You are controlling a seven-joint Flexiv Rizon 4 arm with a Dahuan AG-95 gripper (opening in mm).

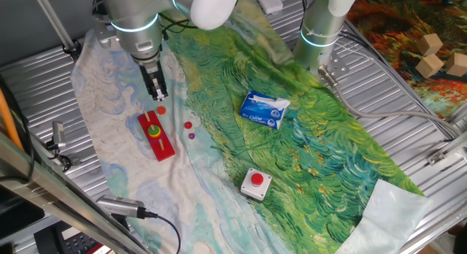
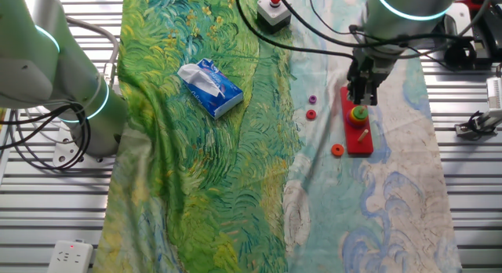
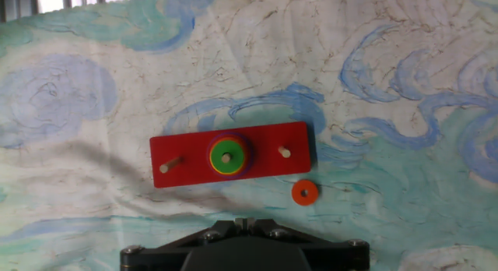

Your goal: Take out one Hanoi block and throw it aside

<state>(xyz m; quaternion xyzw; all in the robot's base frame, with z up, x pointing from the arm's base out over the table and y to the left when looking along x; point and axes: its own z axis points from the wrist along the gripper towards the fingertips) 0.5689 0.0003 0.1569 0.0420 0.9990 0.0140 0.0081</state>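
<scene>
The green Hanoi block point(image 3: 226, 156) sits on a yellow disc on the middle peg of the red board point(image 3: 296, 142); the two outer pegs are bare. It also shows in one fixed view point(image 1: 154, 128) and in the other fixed view point(image 2: 359, 114). My gripper point(image 1: 157, 94) hangs above the middle of the board point(image 1: 163, 147), clear of the block, with its fingers together and nothing between them. It shows over the board point(image 2: 362, 143) in the other fixed view point(image 2: 361, 92) and at the bottom edge of the hand view point(image 3: 241, 221).
An orange disc point(image 3: 304, 192) lies on the cloth beside the board, with a red disc point(image 1: 188, 125) and a purple disc point(image 1: 192, 135) nearby. A blue tissue pack point(image 1: 264, 109) and a red button box point(image 1: 256, 182) lie on the green cloth. A second arm's base point(image 1: 319, 35) stands behind.
</scene>
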